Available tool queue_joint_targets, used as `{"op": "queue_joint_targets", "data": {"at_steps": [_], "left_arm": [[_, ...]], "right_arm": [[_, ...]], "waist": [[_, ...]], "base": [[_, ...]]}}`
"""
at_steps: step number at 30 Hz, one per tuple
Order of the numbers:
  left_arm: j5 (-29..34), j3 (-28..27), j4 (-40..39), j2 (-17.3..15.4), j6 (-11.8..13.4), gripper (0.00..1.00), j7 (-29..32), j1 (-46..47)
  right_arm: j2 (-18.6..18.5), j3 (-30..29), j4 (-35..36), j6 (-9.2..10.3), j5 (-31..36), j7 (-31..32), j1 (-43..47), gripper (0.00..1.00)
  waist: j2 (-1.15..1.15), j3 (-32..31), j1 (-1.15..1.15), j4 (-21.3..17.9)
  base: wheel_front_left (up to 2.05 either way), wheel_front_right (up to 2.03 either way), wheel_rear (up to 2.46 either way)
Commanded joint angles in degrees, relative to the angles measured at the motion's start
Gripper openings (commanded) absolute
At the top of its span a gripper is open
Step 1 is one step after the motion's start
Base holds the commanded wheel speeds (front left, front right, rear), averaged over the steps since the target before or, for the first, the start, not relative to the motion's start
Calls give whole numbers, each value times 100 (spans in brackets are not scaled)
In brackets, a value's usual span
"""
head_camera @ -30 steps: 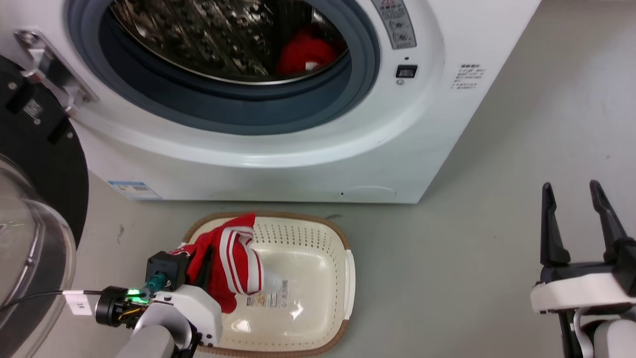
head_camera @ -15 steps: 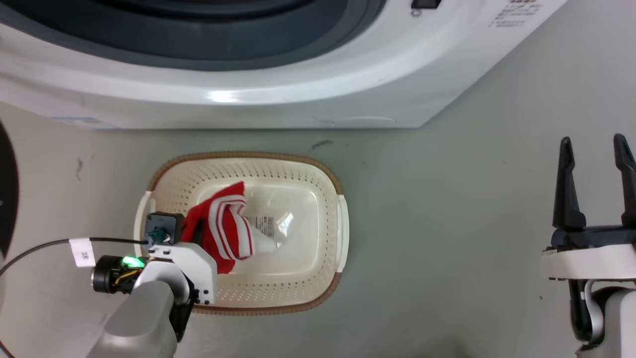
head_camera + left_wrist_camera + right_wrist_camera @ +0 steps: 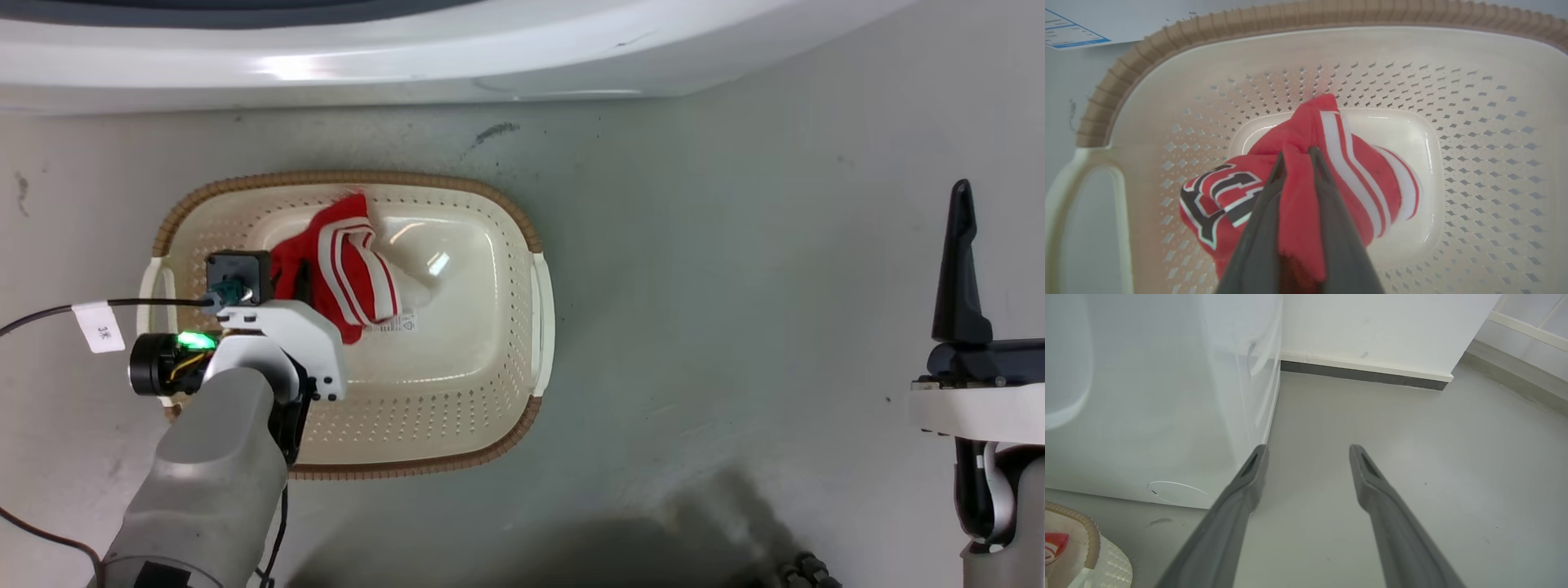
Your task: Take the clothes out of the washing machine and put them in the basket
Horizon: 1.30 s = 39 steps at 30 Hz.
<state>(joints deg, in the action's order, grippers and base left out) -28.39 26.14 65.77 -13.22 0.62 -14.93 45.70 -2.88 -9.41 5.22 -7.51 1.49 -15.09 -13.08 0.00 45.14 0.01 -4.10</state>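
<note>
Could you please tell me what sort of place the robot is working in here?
Probably a laundry room or utility corner: a white washer stands on a bare grey floor, a basket with a red garment in it sits before it, and the wall is plain white.

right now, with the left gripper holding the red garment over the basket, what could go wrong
1. The red garment is wedged deep in the left gripper, so when the jaws open it may cling and lift back out instead of dropping.
2. That arm hangs over the end of the basket by its handle, so going lower could knock the wall and shift the basket.
</note>
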Motion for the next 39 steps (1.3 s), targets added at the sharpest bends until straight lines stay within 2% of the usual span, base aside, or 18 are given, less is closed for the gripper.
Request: {"op": "queue_joint_targets", "data": {"at_steps": [1,11,12,13,18,24,39], "left_arm": [[11,-93,-51,31,55,0,-34,70],[181,-335,12,170,103,0,-29,19],[193,-357,32,191,108,42,-29,5],[203,-373,64,211,118,99,-29,-21],[265,-468,83,221,127,100,-29,-185],[521,-431,-110,150,17,100,-29,-619],[1207,-614,-1549,126,-338,100,-29,-2098]], "right_arm": [[0,-37,81,4,12,-12,-81,100],[0,-17,226,5,100,-12,-43,100],[0,-21,220,5,108,-12,-38,100],[0,-19,197,5,120,-12,-30,100],[0,50,60,5,124,-12,-6,100],[-1,146,-214,4,-27,-12,71,100],[0,112,-794,4,-97,-12,478,100]], "waist": [[0,206,-1,-33],[0,371,-1,-38],[0,354,-1,-30],[0,320,-1,-23],[0,-13,-1,-3],[0,-626,-1,-24],[0,-2203,-1,13]], "base": [[0,0,0],[0,0,0],[0,0,0],[0,0,0],[0,0,0],[0,0,0],[0,0,0]]}}
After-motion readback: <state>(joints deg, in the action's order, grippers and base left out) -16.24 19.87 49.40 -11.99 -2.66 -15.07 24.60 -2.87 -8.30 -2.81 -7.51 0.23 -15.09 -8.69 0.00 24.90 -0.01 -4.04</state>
